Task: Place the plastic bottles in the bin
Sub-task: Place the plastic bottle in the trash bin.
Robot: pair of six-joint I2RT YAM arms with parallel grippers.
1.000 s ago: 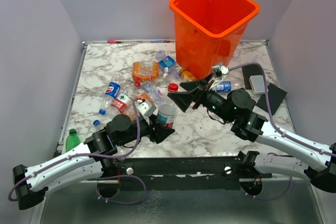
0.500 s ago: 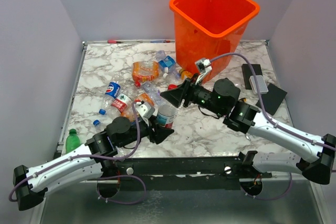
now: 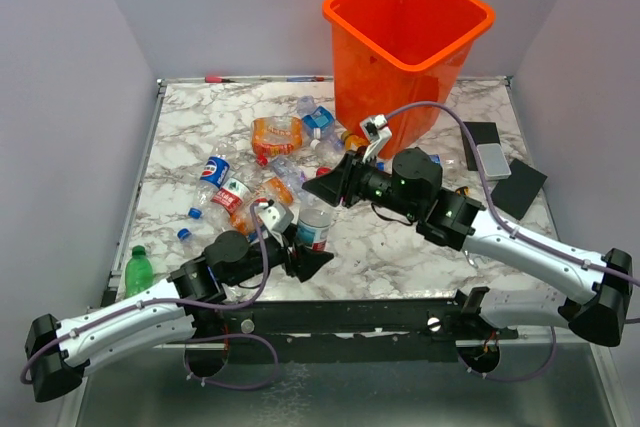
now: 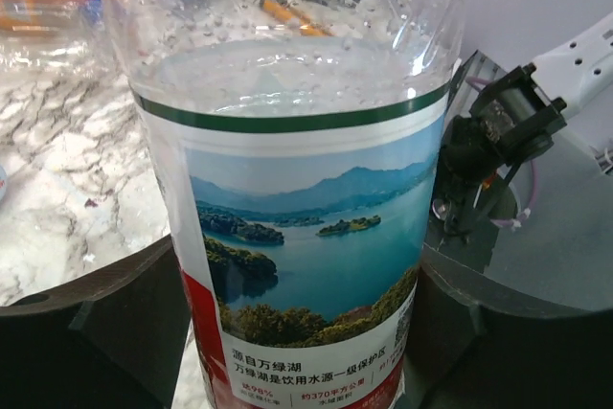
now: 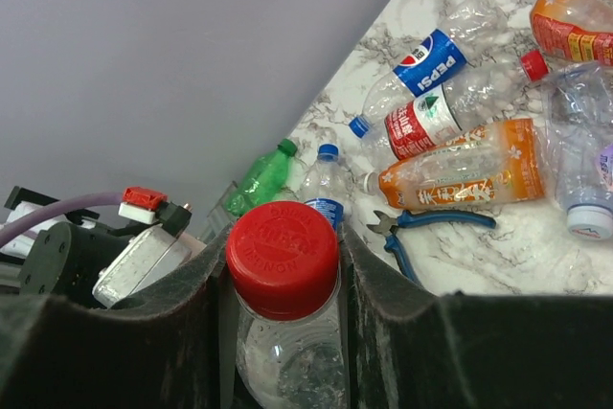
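Observation:
A clear plastic bottle (image 3: 315, 225) with a lake-picture label (image 4: 306, 237) and a red cap (image 5: 283, 256) is held up above the table's front middle. My left gripper (image 4: 306, 332) flanks its label, one finger (image 4: 96, 323) on each side. Whether they still press it is not visible. My right gripper (image 5: 283, 275) is shut on the cap from the side. Several more bottles (image 3: 270, 157) lie at the left middle, among them a Pepsi one (image 5: 426, 62), an orange-labelled one (image 5: 460, 174) and a green one (image 3: 138, 269). The orange bin (image 3: 380, 97) stands at the back right.
Blue-handled pliers (image 5: 436, 227) lie beside the orange-labelled bottle. Flat black and grey pieces (image 3: 495, 157) lie right of the bin. A pen (image 3: 225, 78) rests along the back edge. Grey walls close in both sides.
My right gripper has swung left from beside the bin onto the upright bottle's cap and closed on it. The left arm has barely moved.

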